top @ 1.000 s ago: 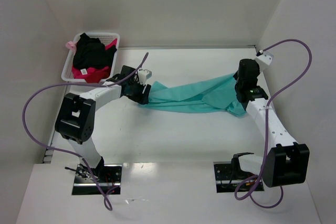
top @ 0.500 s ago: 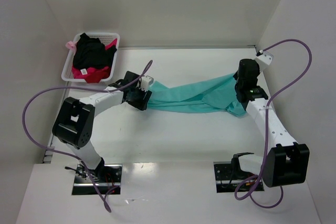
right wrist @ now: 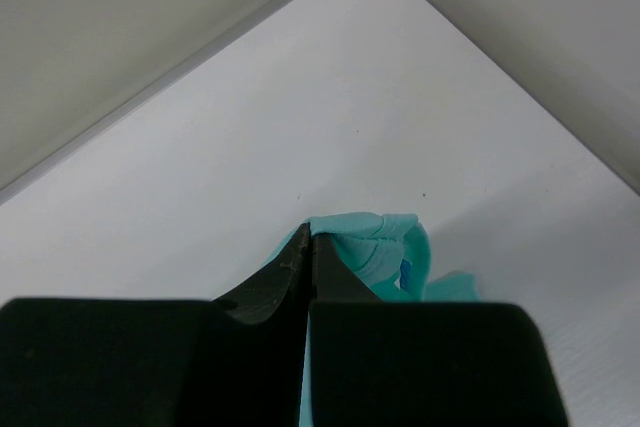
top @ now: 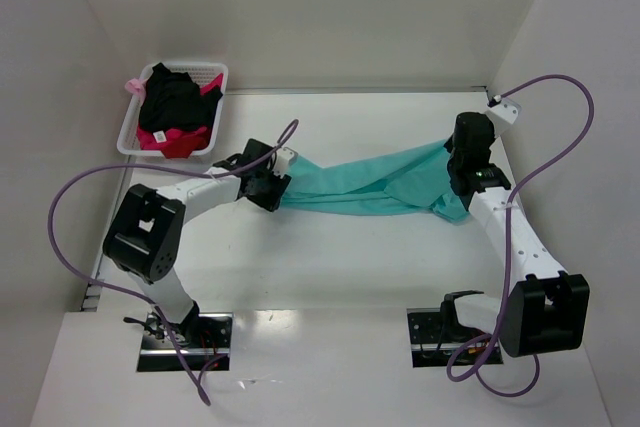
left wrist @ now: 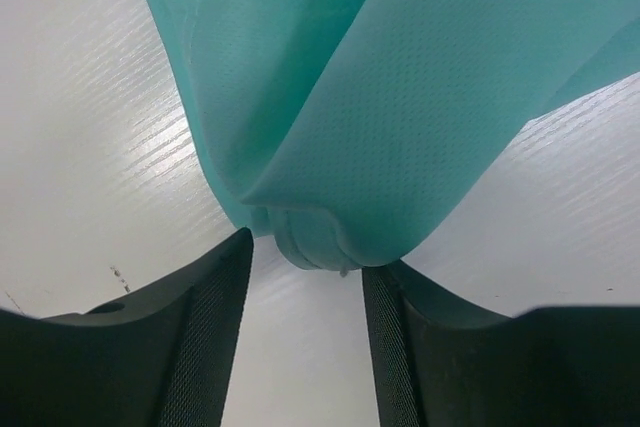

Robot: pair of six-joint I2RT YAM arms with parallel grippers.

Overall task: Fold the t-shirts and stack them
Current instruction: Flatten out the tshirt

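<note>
Top external: teal t-shirt (top: 370,185) stretched unfolded over the tabletop (top: 330,247), 9 to 3 o'clock. Right gripper (right wrist: 308,247) clamps one end, left gripper (left wrist: 307,257) half-open astride the other. At 10 o'clock, black t-shirt (top: 175,97) and pink-red t-shirt (top: 175,140) sit in the basket (top: 135,117).

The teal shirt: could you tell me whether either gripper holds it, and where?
The right gripper is shut on a bunched edge of the teal shirt; the left gripper stands open around its other end.
</note>
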